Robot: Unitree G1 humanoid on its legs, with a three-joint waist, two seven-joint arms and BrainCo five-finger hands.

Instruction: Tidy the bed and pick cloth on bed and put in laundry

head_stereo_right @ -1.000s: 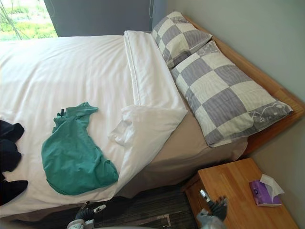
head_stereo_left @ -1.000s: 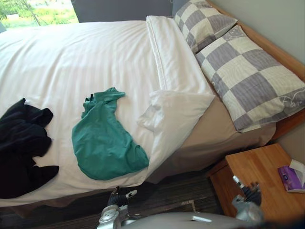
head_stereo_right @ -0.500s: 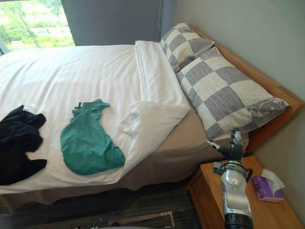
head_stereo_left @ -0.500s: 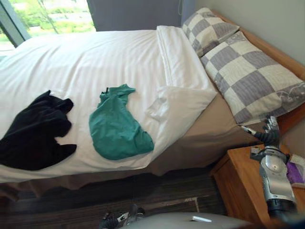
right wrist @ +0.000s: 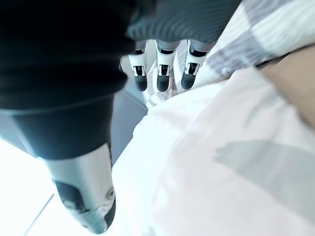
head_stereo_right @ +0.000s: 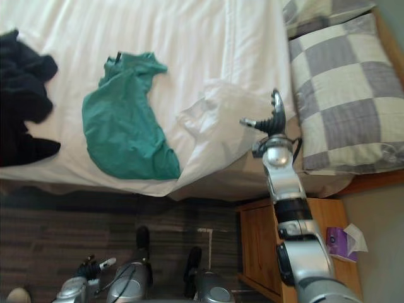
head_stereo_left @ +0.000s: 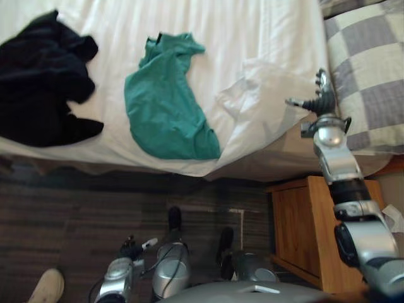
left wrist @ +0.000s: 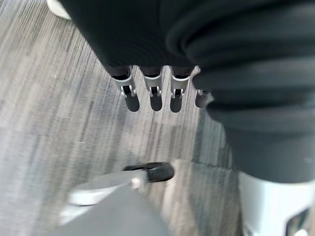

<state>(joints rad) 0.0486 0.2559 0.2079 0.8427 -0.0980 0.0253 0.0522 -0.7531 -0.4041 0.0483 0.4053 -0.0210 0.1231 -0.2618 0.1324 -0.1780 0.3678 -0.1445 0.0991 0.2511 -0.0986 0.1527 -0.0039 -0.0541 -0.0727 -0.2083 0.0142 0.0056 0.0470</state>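
The duvet (head_stereo_left: 252, 31) is white, with a green cloth (head_stereo_left: 165, 101) and a black cloth (head_stereo_left: 38, 82) on it. The pillow (head_stereo_left: 372, 69) is checked grey and cream. The nightstand (head_stereo_left: 300, 227) is orange-brown wood.

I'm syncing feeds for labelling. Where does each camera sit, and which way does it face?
Left eye view: head, looking down at the bed with green cloth and black cloth; open right hand raised.
Right eye view: head, shares that scene, slightly offset.
Left wrist view: left wrist, along open left hand toward floor.
Right wrist view: right wrist, along fingers toward duvet and checked pillow.
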